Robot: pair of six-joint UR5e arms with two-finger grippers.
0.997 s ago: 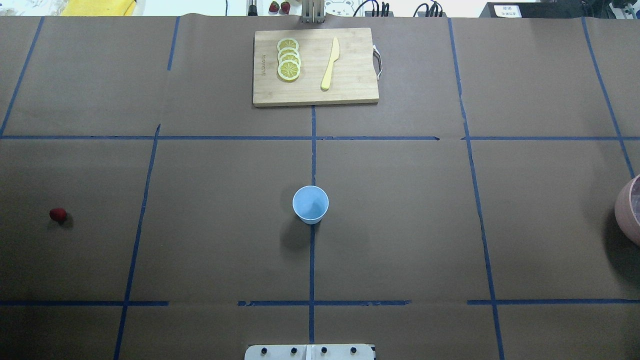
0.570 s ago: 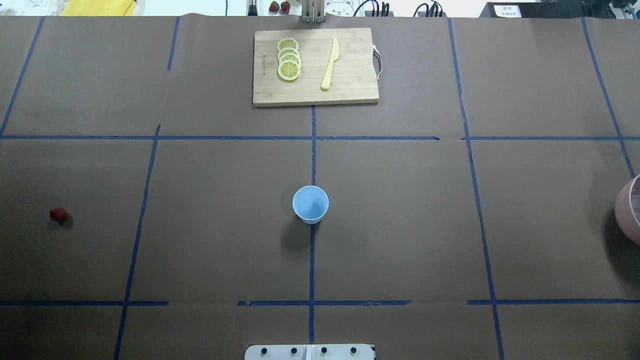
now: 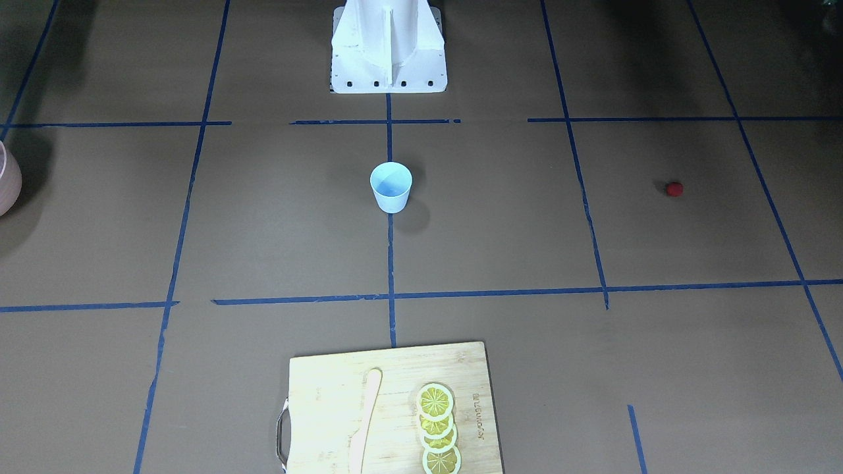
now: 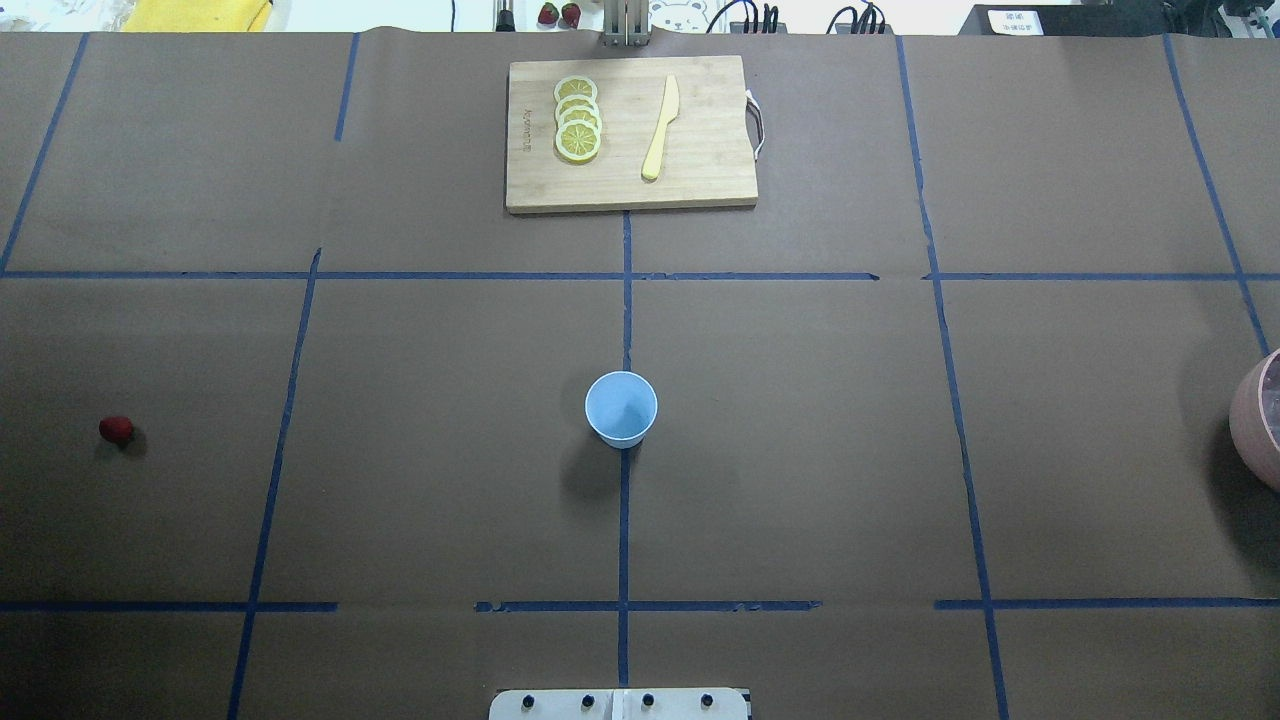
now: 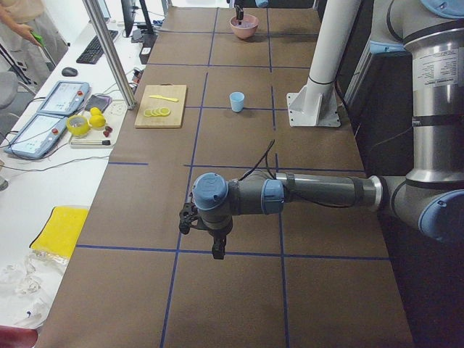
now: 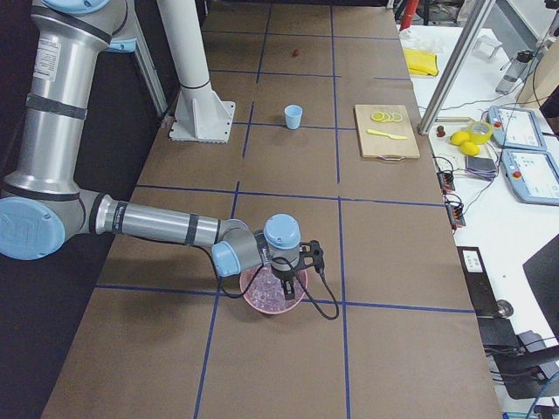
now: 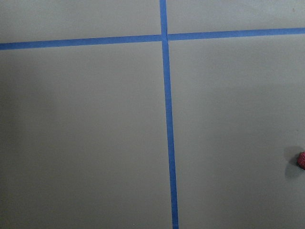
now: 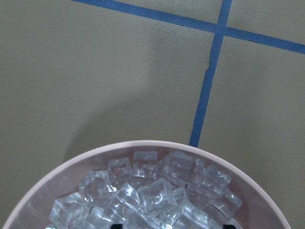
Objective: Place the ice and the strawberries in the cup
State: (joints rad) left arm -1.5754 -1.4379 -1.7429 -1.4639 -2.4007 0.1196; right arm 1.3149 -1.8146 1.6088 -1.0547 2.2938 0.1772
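The light blue cup point(image 4: 621, 408) stands upright and empty at the table's middle; it also shows in the front view point(image 3: 391, 186). The red strawberry point(image 4: 116, 430) lies alone far on the left side, and at the left wrist view's right edge point(image 7: 301, 160). Several clear ice cubes point(image 8: 152, 195) fill the pink bowl point(image 8: 143, 144) at the right edge point(image 4: 1255, 420). My right gripper point(image 6: 286, 284) hangs just over the ice in the bowl. My left gripper point(image 5: 216, 250) hovers above the table near the strawberry's area. My left gripper is open, but I cannot tell whether my right gripper is open or shut.
A wooden cutting board point(image 4: 630, 133) at the far side holds several lemon slices point(image 4: 578, 120) and a yellow knife point(image 4: 661, 128). The white robot base point(image 3: 388, 46) stands on the near side of the cup. Blue tape lines cross the brown table cover.
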